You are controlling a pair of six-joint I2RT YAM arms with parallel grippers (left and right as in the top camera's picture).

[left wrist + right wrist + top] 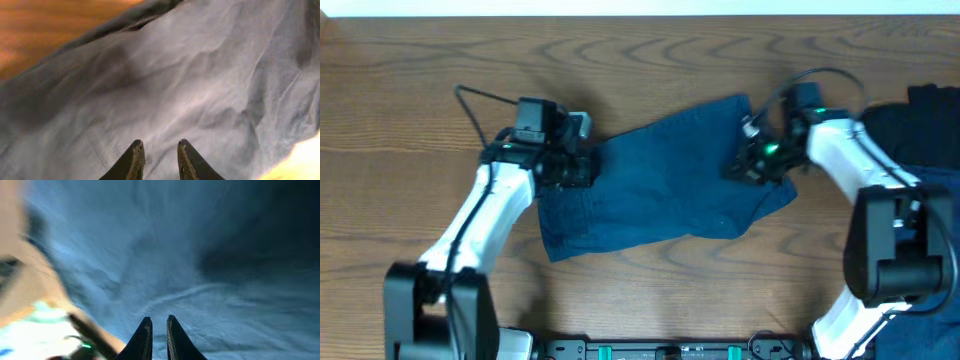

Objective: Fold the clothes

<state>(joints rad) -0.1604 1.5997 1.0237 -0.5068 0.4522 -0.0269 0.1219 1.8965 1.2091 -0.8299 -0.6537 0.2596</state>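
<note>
Shorts on table; dark garment pile beside right arm

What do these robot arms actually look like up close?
The left arm and right arm share white rounded links between chunky black joints. A thin black cable loops off each wrist; a green light glows on the right one. The left tool and right tool each end in two slim, dark, tapering fingers.
</note>
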